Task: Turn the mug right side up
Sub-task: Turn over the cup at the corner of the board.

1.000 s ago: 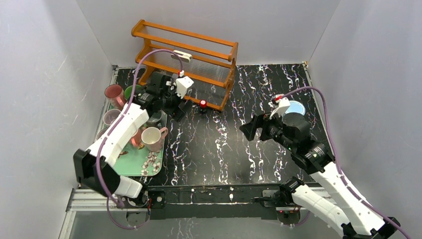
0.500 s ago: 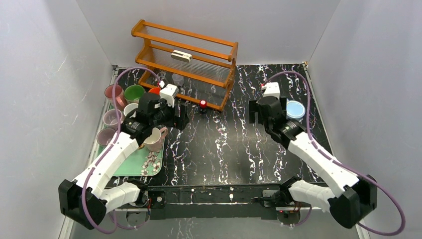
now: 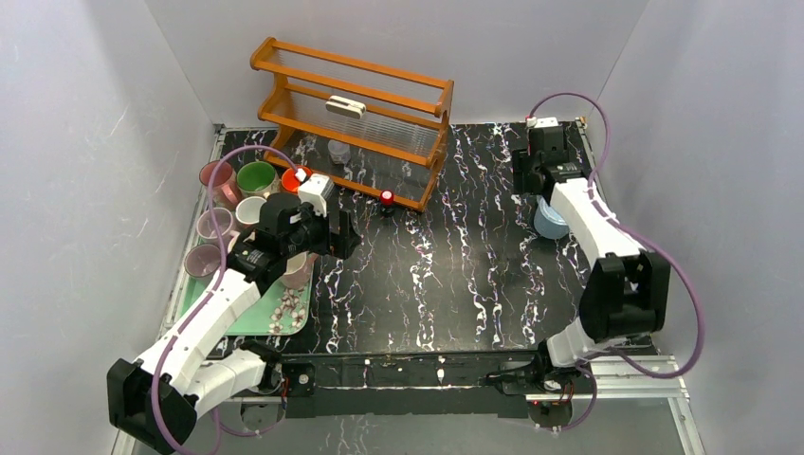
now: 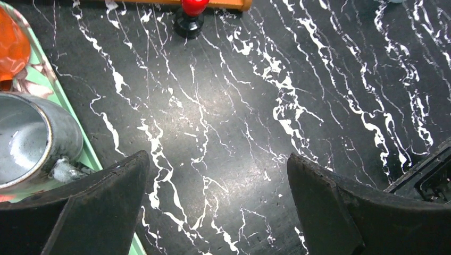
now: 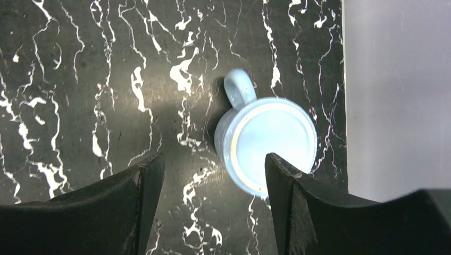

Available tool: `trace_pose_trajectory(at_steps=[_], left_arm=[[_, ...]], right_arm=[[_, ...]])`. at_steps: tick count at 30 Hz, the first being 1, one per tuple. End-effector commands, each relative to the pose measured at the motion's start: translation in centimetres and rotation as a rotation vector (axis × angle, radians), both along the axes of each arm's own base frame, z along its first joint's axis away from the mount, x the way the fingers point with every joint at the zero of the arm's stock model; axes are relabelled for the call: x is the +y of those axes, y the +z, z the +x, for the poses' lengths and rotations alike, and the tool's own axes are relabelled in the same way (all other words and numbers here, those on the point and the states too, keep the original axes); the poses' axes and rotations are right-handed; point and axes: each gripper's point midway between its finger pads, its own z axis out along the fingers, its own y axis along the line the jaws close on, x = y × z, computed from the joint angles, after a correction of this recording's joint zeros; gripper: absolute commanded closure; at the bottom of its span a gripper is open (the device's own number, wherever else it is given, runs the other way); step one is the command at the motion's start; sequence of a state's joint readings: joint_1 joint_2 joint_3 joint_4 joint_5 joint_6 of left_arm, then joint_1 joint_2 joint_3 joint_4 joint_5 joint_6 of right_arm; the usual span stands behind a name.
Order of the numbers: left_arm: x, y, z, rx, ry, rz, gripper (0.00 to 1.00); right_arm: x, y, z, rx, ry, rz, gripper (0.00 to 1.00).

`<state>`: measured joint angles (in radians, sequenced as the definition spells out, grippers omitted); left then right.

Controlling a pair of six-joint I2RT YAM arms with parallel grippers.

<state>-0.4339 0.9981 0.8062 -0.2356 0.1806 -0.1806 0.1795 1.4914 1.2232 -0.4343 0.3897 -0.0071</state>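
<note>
Pale blue mug (image 5: 268,141) upside down on the black, white-veined counter (image 3: 446,275), flat base facing up, handle sticking out toward the top left of the right wrist view; close to the counter's right edge, by the grey wall. Right pincer (image 5: 213,159) hanging above it, spread, pinching nothing, one finger (image 5: 298,212) overlapping the mug's edge in that view, the other off to the side over bare counter. In the top view, mug half hidden behind the right arm. Left pincer (image 4: 217,159) spread wide over bare counter beside a green tray (image 3: 248,318), nothing between its fingers; grey mug (image 4: 32,143) upright on the tray just beside one finger. Wooden rack (image 3: 351,95) at the back with a small white tag (image 3: 344,106), any print on it too small to read. Red knob (image 4: 192,6) on a black foot in front of the rack.
</note>
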Motion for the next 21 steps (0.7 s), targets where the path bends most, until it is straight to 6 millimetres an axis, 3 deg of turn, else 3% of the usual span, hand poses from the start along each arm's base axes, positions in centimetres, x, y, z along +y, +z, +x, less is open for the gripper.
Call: trace_pose_trajectory(at_steps=[1, 4, 7, 12, 16, 21], left_arm=[[-0.5, 1.8, 0.0, -0.065, -0.005, -0.058, 0.02], [-0.5, 1.1, 0.0, -0.040, -0.004, -0.046, 0.02], [-0.8, 1.2, -0.4, -0.041, -0.036, -0.052, 0.02], [-0.4, 1.1, -0.3, -0.050, -0.023, -0.030, 0.02], [-0.5, 0.7, -0.3, -0.038, -0.027, -0.029, 0.02], [-0.6, 0.6, -0.3, -0.035, -0.036, -0.027, 0.02]], right_arm=[[-0.3, 0.4, 2.1, 0.065, 0.065, 0.019, 0.26], [-1.5, -1.3, 3.7, 0.160, 0.071, 0.004, 0.44], [-2.7, -2.6, 4.5, 0.235, 0.054, 0.019, 0.53], [-3.8, -3.7, 6.0, 0.289, 0.044, 0.040, 0.54], [-5.1, -5.4, 6.1, 0.359, 0.045, 0.078, 0.55], [-5.0, -6.8, 6.0, 0.428, 0.085, 0.106, 0.55]])
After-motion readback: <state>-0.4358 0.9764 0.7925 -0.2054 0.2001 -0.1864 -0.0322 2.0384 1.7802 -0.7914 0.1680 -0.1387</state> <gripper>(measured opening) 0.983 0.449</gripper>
